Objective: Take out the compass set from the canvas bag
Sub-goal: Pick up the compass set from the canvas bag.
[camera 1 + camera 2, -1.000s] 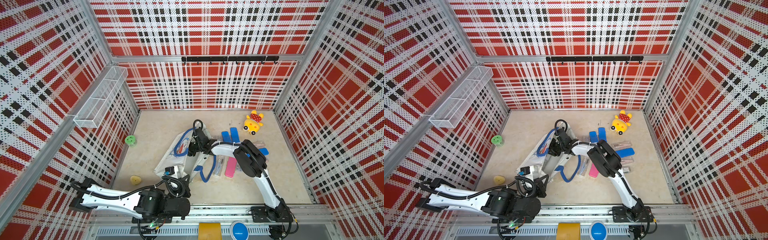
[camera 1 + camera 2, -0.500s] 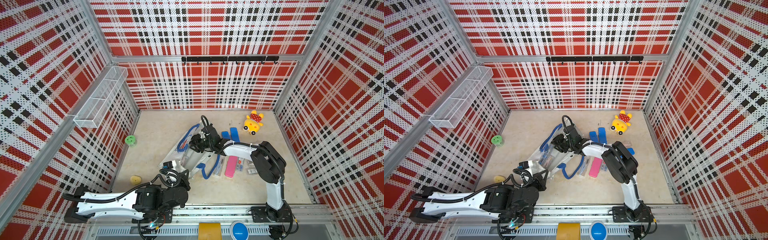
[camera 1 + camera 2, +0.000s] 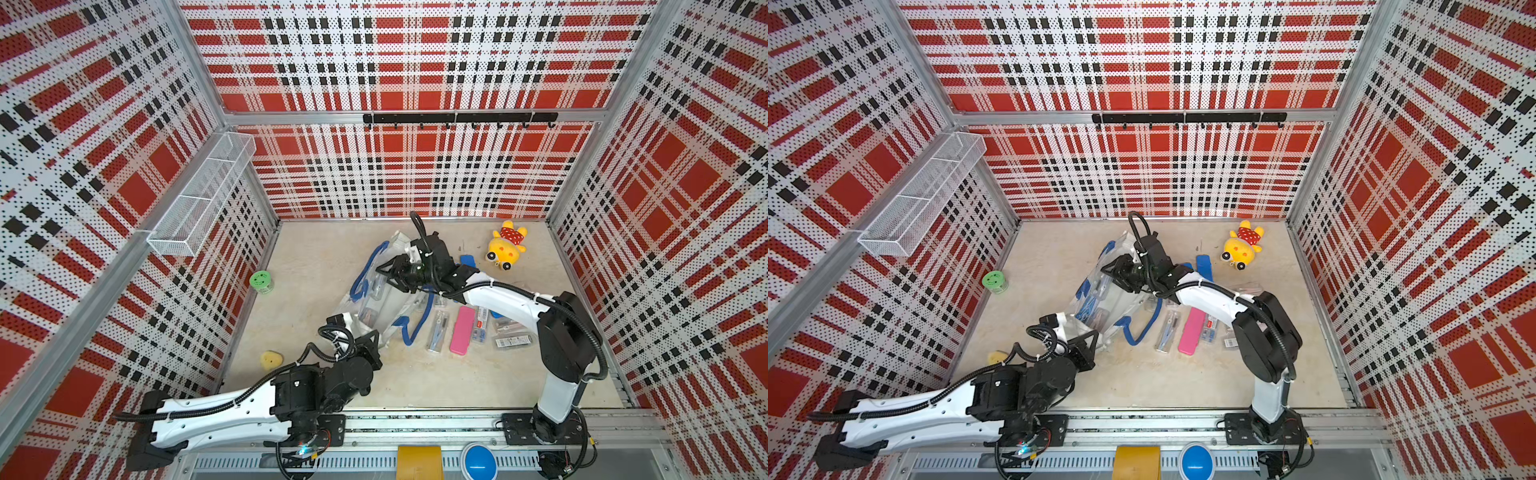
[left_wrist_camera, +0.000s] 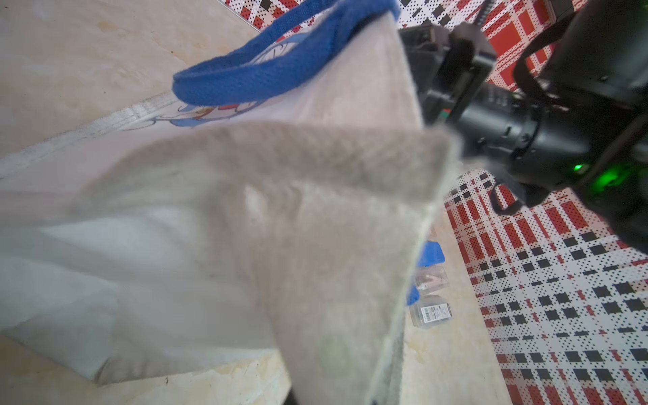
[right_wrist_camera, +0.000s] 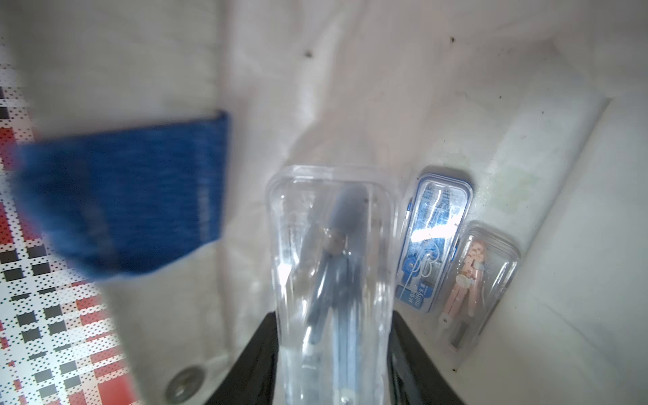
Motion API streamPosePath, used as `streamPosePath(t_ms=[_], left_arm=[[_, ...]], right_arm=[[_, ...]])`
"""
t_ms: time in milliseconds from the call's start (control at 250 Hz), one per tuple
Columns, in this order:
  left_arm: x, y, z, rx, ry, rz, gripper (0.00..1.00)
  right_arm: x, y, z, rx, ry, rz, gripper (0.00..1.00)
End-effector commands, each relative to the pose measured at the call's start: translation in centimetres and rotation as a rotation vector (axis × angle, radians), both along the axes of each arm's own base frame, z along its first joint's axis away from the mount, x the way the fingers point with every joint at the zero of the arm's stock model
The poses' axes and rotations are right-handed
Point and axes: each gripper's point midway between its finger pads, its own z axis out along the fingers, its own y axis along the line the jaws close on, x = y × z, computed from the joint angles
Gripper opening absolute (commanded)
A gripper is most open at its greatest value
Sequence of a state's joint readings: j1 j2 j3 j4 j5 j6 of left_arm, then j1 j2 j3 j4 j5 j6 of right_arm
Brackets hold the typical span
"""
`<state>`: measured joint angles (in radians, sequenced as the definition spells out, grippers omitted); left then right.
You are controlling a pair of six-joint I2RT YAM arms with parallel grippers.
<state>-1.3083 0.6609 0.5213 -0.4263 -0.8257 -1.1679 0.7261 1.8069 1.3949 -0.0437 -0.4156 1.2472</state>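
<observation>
**While canvas hides the left grip**

Though blurred, the compass set (image 5: 333,245), in a clear hard shell, sits clamped in the right end effector (image 5: 331,336) inside the soft bag (image 4: 315,210). A glossy blue case (image 5: 434,242) and a clear case (image 5: 480,280) lie deeper. The left end effector (image 3: 371,337) is pinched together on a bag fold, fingers hidden.

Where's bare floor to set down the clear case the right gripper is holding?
Widest bare floor: between the pink case and the front rail. Also open between the green roll and the canvas bag. Crowded: beside the bag, around the pink case, where clear cases lie packed.
</observation>
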Motion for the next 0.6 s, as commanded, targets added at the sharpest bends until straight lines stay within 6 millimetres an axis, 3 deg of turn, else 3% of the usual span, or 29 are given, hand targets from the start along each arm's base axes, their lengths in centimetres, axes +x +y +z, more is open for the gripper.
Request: streamPosePath(t_ms=[0,168,308,488,596], left_arm=[[0.6,-0.1,0.6,-0.011,-0.027,-0.004,0.00],[1.4,0.1,0.7,-0.016,-0.027,0.004,0.00],[2.0,0.8,0.5,-0.013,-0.011,0.025,0.00],[2.5,3.5,0.5,-0.002,0.012,0.099,0.00],[2.5,6.1,0.8,-0.009,0.016,0.168,0.00]], right_arm=[[0.7,-1.0,5.5,0.038,-0.133,-0.001,0.27],[0.4,-1.4,8.8,0.078,-0.180,0.007,0.26],[0.5,-3.3,11.5,0.107,-0.216,-0.014,0.27],[0.9,-7.9,13.2,0.101,-0.235,-0.056,0.27],[0.6,-11.5,12.2,0.048,-0.218,-0.085,0.27]])
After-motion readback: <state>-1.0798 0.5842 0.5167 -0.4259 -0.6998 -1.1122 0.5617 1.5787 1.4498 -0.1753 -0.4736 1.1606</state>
